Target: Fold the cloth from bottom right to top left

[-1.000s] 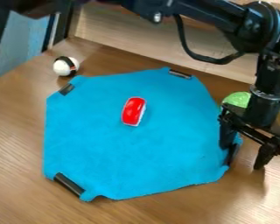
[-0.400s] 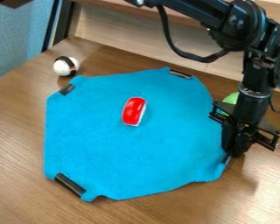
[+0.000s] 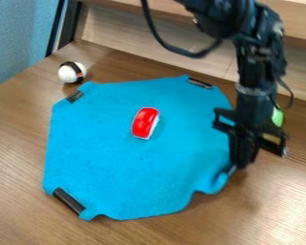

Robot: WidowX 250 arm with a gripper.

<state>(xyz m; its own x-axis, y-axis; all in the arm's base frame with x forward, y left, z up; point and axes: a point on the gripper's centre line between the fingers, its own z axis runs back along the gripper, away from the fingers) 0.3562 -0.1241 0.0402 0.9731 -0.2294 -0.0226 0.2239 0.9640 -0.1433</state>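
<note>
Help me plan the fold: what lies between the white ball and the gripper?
Blue cloth bearing a red object, plus some table by the ball, in the camera view.

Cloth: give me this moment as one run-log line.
cloth: spread, not yet folded over | gripper: shut on its puckered right corner | red-and-white object: on top

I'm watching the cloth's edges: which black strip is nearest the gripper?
The strip at the cloth's lower right, beside the gripper; even the top-right strip lies farther.
</note>
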